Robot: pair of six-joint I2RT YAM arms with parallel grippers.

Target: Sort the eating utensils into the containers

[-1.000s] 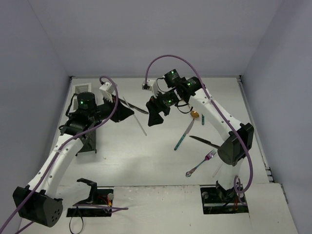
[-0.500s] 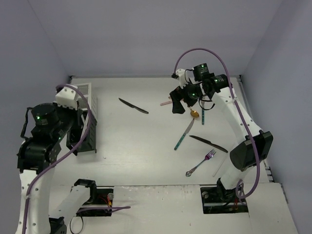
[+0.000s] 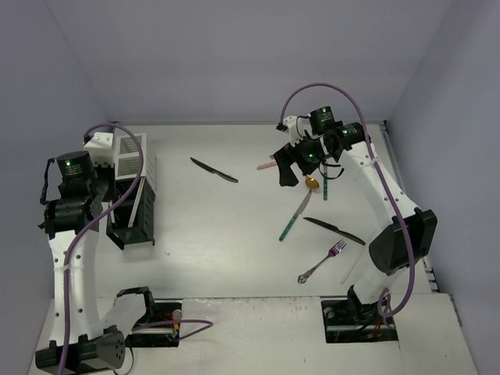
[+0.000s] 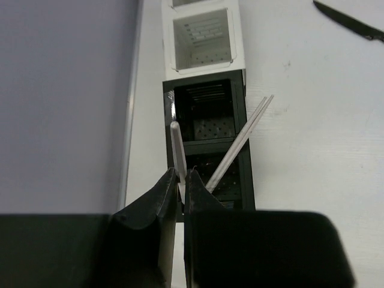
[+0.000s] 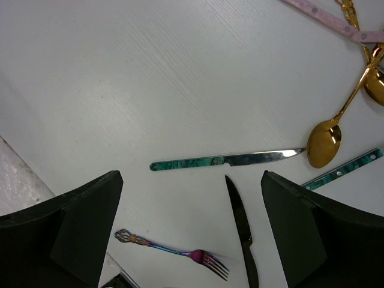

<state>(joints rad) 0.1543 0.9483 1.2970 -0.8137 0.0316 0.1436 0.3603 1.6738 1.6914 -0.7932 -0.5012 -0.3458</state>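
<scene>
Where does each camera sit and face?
Top external: above and behind, looking down at the white table; left arm and right arm show.
Left wrist: looks along the shut left claw, gripping a thin white chopstick, at the black slotted caddy.
Right wrist: looks down past the open right claw at the teal-handled knife.
Top external shares that knife.

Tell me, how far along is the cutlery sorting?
Barely begun. Two chopsticks lean in the black caddy. The left tool grips a third chopstick at that caddy. The right tool hangs open over loose pieces left to sort: teal knife, gold spoon, black knife, fork.
</scene>
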